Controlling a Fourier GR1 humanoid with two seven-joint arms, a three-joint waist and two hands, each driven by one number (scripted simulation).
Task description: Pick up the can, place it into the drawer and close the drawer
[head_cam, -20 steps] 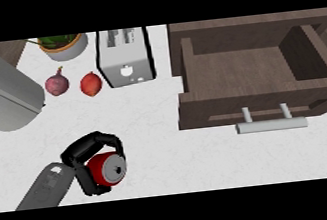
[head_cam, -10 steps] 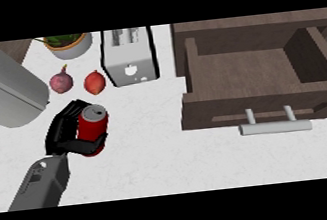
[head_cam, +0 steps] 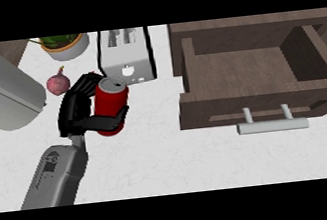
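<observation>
A red can with a silver top is held tilted above the white counter, just in front of the toaster. My left hand is shut on it: the fingers wrap its left side and the thumb crosses its lower end. The grey forearm comes in from the lower left. The wooden drawer stands open to the right of the can, with nothing visible inside. Its silver handle faces the near side. My right hand is out of sight.
A white toaster stands right behind the can. A reddish round vegetable lies left of the hand, and a potted plant is at the back. A large grey rounded object fills the left edge.
My left hand has lifted the can from the near counter, carried it away toward the toaster, then shifted it slightly right toward the drawer. The drawer has stayed open.
</observation>
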